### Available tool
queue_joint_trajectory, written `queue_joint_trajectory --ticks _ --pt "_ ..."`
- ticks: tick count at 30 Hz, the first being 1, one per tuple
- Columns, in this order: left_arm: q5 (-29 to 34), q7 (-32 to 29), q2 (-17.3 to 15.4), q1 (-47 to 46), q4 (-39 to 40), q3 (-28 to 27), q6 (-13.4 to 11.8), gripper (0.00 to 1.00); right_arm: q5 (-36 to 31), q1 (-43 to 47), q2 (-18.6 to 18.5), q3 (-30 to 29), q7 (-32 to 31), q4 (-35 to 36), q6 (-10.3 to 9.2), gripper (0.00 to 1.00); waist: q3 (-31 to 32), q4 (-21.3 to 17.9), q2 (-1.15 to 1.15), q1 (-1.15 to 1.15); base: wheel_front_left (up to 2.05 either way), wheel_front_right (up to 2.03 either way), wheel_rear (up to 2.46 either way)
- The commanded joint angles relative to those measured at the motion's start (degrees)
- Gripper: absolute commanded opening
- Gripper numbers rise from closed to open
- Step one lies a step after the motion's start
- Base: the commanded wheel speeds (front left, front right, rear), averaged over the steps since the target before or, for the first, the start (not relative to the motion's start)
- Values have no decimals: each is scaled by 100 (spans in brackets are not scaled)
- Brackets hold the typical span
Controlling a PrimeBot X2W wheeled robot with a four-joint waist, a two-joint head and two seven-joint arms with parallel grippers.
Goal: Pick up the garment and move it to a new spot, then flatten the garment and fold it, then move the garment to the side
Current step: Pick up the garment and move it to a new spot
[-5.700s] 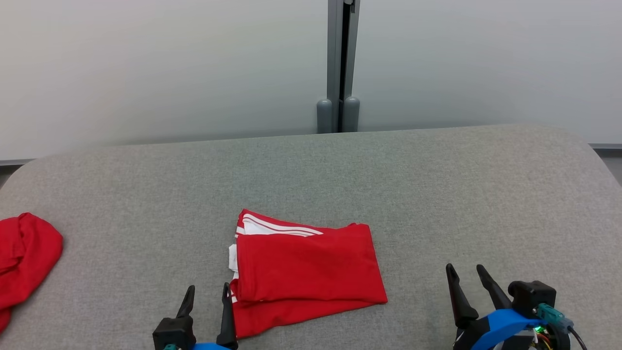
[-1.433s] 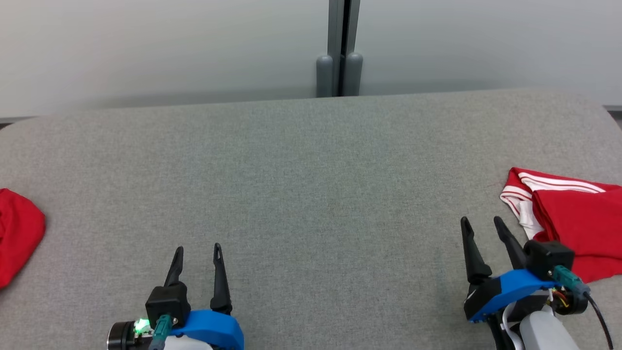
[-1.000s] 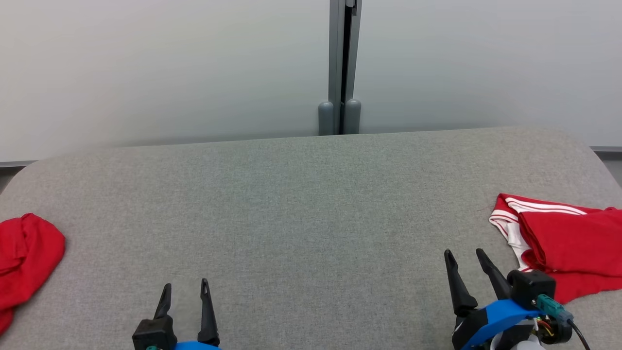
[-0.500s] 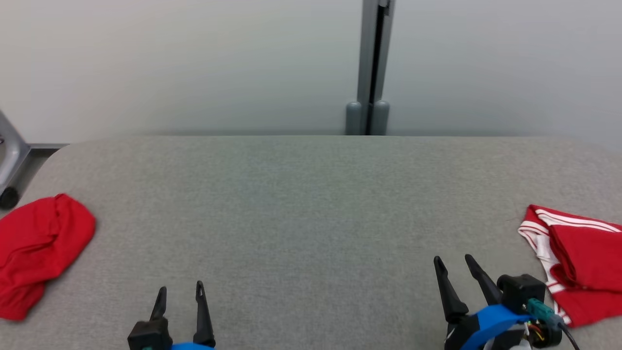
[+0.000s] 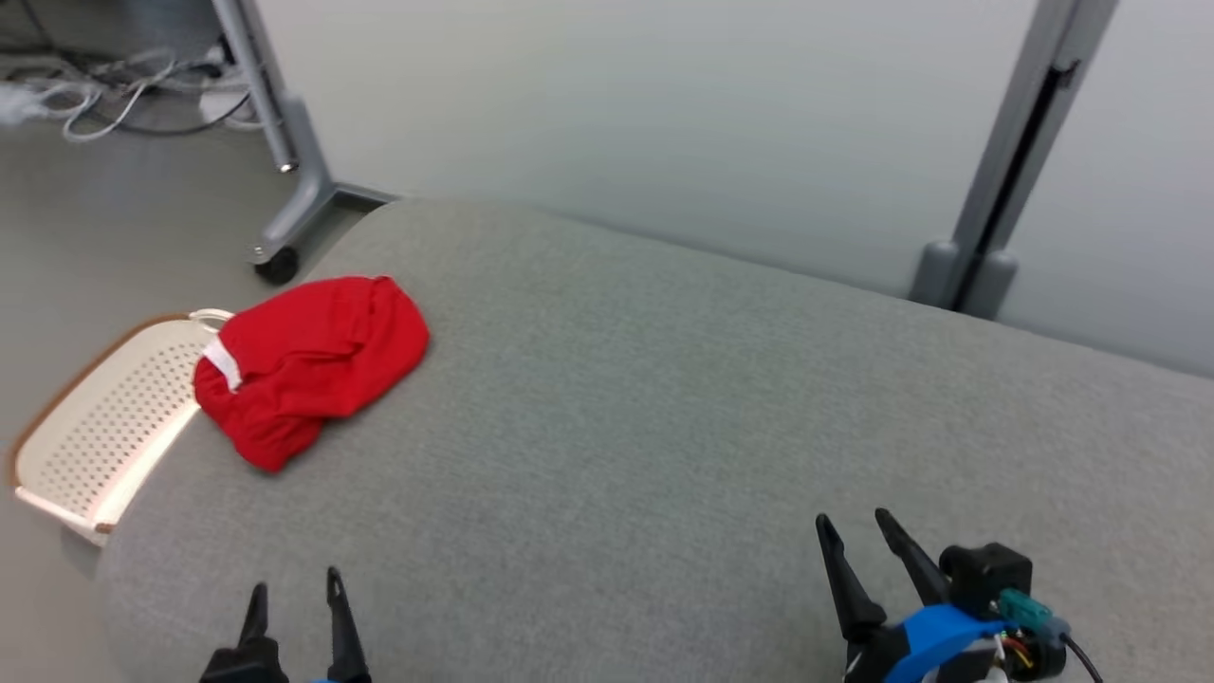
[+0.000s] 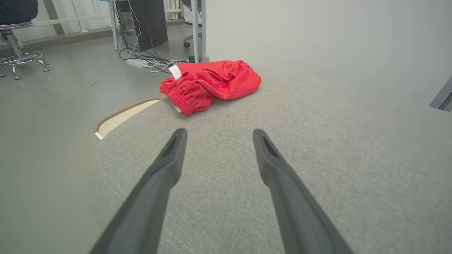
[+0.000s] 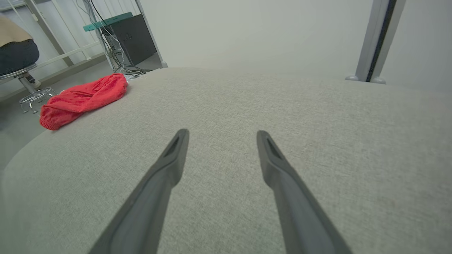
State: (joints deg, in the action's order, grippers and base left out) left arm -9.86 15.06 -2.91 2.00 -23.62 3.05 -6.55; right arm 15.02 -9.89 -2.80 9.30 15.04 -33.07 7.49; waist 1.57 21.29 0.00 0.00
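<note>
The crumpled red shorts lie at the grey table's left end, ahead of the left gripper, long axis slanting across its reach; that claw gapes empty and is nearer; the right gripper, equally spread, stands well apart.

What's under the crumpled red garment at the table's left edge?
Grey fabric tabletop under the red garment; its left end reaches the edge above a perforated cream basket. Anything beneath the folds is hidden.
</note>
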Motion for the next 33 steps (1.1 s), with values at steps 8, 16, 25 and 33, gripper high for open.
queue_joint_trajectory --ticks 8,16,25,33 --pt "-48 16 6 237 100 -329 -22 100 18 -136 -27 253 17 -11 1 100 -348 799 0 0 0 0 0" --pt "-229 15 7 59 10 -486 9 100 -55 -268 -27 474 17 -15 1 100 -516 699 0 0 0 0 0" --pt "-181 16 -54 -1053 -465 -943 -61 100 -240 -665 -135 839 17 291 1 100 -1308 104 0 0 0 0 0" --pt "-22 15 -419 -2398 -1067 -1314 -332 100 -33 -933 -571 1099 17 820 1 100 -2038 -313 0 0 0 0 0"
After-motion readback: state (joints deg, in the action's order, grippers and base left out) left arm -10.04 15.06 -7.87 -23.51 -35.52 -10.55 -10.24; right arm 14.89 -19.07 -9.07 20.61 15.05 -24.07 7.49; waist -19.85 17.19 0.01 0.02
